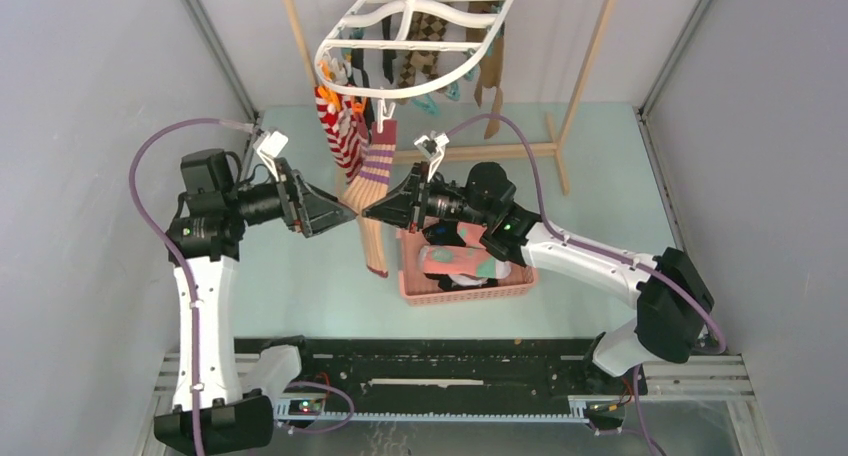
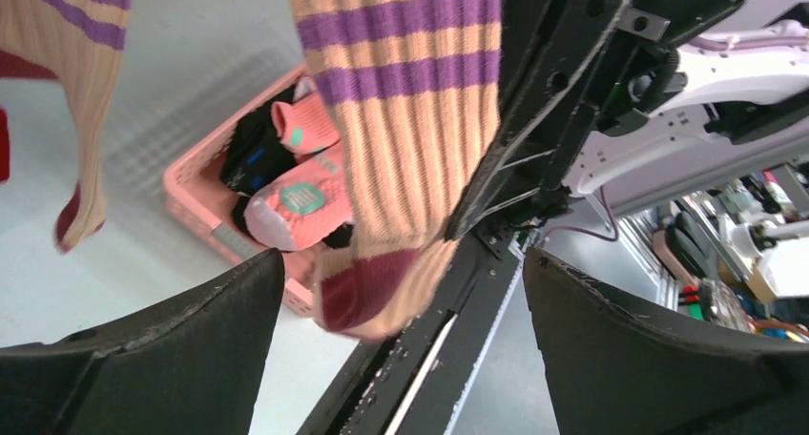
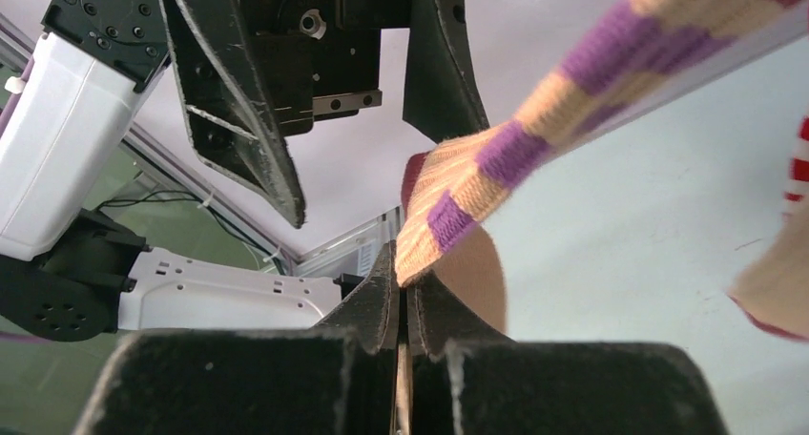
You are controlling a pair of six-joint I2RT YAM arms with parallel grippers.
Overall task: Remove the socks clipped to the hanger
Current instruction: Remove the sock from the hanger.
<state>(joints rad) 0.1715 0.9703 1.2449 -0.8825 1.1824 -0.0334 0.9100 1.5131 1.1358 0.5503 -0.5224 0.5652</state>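
- Purple-striped sock [image 1: 374,181]: shown hanging by its cuff from the near rim of the hanger [image 1: 405,45], its tan ribbed leg and maroon toe dangling above the table [image 1: 290,276], just left of the basket [image 1: 460,296].
- Handling, as judged: a light, soft, ribbed knit that is expected to stretch and fold rather than resist. No fragility is implied, and the ribbing should give the pads fair friction.
- Point of hold, as judged: the leg is best taken across its full width, some way below the clip, so that a downward pull is carried straight to the pin. An edge pinch may slip off or merely lengthen the fabric.
- Right gripper [image 3: 405,287]: shown fully closed, with the edge of the purple-striped sock nipped between its fingers partway down the leg.
- Left gripper [image 2: 403,254]: shown spread to its widest and holding nothing. The sock's lower leg is framed between its fingers in the left wrist view; contact cannot be confirmed.
- Remaining socks: a red-and-white striped sock [image 1: 338,136] is clipped just beside the first, and argyle and tan-brown ones are seen farther back under the ring.
- Basket: pink, and seen to contain several socks.
- Wooden rack frame [image 1: 590,66]: the support from which the hanger is suspended.
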